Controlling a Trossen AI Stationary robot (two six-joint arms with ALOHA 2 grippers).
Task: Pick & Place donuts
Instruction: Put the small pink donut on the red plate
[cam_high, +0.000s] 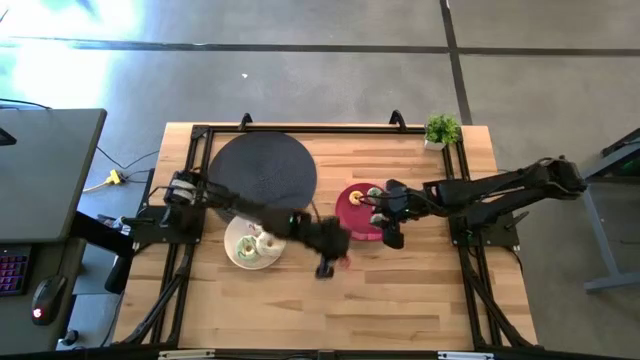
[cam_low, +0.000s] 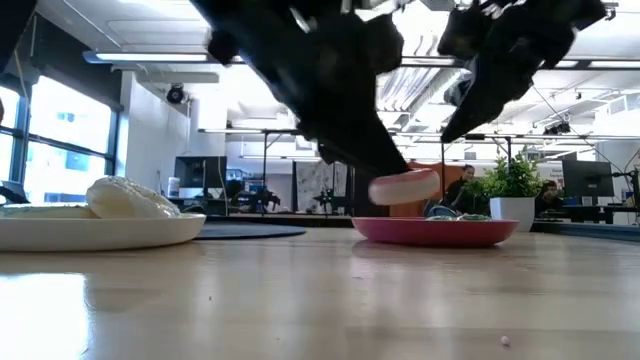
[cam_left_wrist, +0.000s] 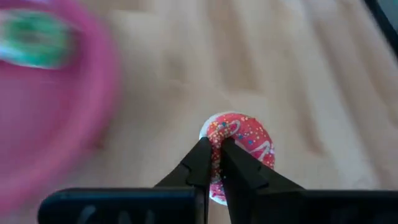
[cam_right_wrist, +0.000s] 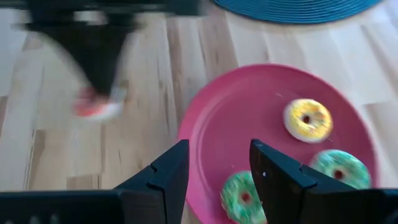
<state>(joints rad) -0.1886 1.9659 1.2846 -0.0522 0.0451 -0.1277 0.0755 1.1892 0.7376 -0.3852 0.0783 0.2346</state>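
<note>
My left gripper (cam_high: 328, 262) is shut on a pink-iced sprinkled donut (cam_left_wrist: 244, 138), which hangs above the wood just in front of the pink plate (cam_high: 352, 208). My right gripper (cam_right_wrist: 217, 149) hovers open over that plate and touches nothing. On the plate lie a yellow donut (cam_right_wrist: 307, 120) and two green donuts (cam_right_wrist: 241, 196) (cam_right_wrist: 339, 167). A white plate (cam_high: 240, 250) on the left carries more donuts, among them a white one (cam_low: 130, 198). My left gripper pinches the pink donut between its two fingers at one side of the ring (cam_left_wrist: 217, 134), coming from above and pointing down. In the low view the donut (cam_low: 405, 187) is lifted clear of the table, lying nearly flat with a slight tilt.
A dark round mat (cam_high: 262, 170) lies at the far left of the table, and a small potted plant (cam_high: 441, 130) stands at the far right corner. Bare wood stretches along the near edge. Black frame rails run down both sides.
</note>
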